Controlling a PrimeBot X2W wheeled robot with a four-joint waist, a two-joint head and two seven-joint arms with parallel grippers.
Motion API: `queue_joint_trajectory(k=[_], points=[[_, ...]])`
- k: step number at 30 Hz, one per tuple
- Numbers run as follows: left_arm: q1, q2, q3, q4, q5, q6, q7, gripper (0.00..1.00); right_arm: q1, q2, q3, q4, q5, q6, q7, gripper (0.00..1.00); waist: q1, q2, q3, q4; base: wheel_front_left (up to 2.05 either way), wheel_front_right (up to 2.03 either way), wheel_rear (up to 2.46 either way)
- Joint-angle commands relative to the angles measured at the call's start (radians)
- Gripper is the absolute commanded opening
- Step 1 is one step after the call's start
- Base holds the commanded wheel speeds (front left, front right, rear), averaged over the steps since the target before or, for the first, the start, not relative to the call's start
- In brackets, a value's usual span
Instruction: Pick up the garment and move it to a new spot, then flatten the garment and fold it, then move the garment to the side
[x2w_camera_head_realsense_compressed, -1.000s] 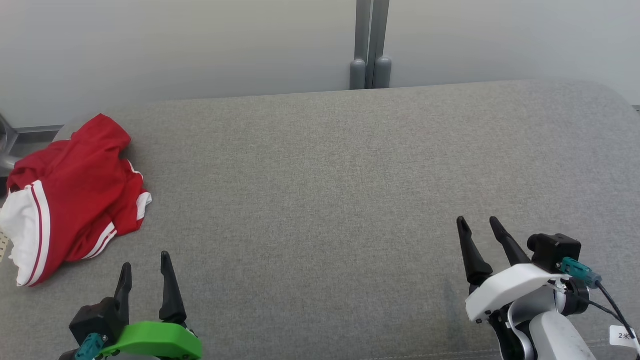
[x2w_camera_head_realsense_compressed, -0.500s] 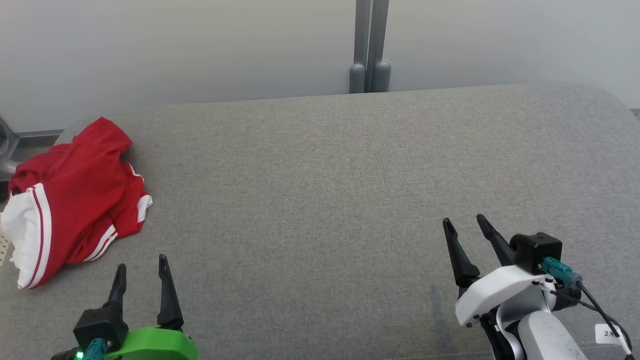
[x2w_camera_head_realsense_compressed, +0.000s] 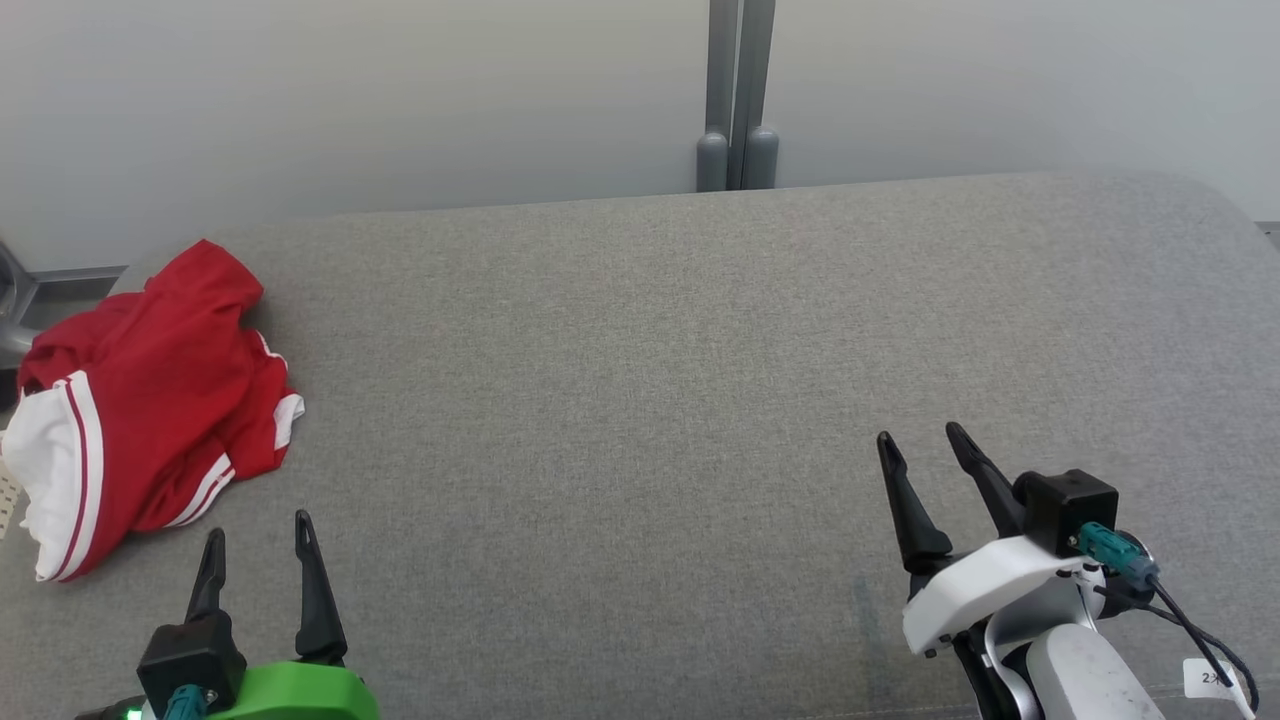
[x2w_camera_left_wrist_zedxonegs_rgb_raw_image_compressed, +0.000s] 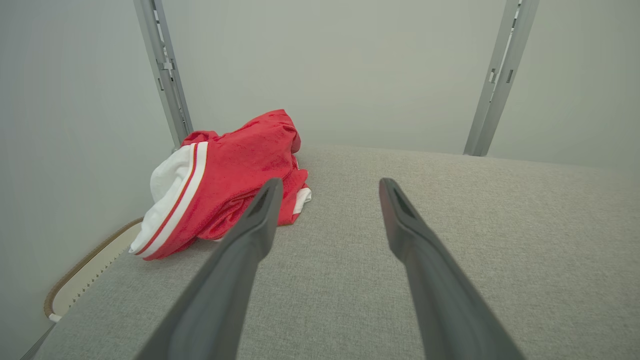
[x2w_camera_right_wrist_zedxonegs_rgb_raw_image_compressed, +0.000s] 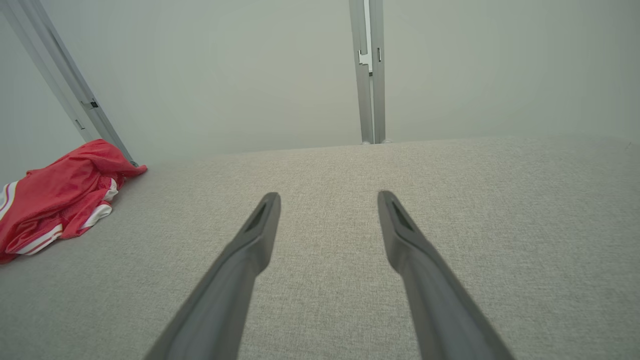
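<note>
A crumpled red garment (x2w_camera_head_realsense_compressed: 150, 400) with white bands and stripes lies bunched at the far left edge of the grey padded surface (x2w_camera_head_realsense_compressed: 640, 380). It also appears in the left wrist view as the garment (x2w_camera_left_wrist_zedxonegs_rgb_raw_image_compressed: 230, 180) ahead and left of the fingers, and in the right wrist view as the garment (x2w_camera_right_wrist_zedxonegs_rgb_raw_image_compressed: 60, 200) far to the left. My left gripper (x2w_camera_head_realsense_compressed: 257, 532) hovers open just below the garment, empty. Low on the right, my right gripper (x2w_camera_head_realsense_compressed: 918, 440) is open and empty, far from the cloth.
A pale wall with a grey metal post (x2w_camera_head_realsense_compressed: 738, 95) rises behind the surface. Another post (x2w_camera_left_wrist_zedxonegs_rgb_raw_image_compressed: 164, 70) stands behind the garment. A beige object with a brown rim (x2w_camera_left_wrist_zedxonegs_rgb_raw_image_compressed: 80, 280) sits off the left edge.
The view has shifted slightly upward. Both grippers have drawn a little leftward in the head view. The garment has not moved on the surface.
</note>
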Motion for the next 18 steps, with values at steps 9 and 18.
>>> queue_joint_trajectory(k=[9,18], points=[[0.026,0.016,0.013,-0.026,0.060,0.013,-0.002,1.00,0.004,-0.005,0.017,-0.003,-0.038,0.000,-0.037,1.00,0.0000,0.0000,-0.006,-0.001,0.00,0.00,0.00],[0.032,0.021,0.015,-0.036,0.058,0.008,0.000,1.00,-0.006,-0.005,0.032,0.015,-0.014,0.000,-0.045,1.00,0.0000,0.0000,-0.012,-0.004,0.00,0.00,0.00]])
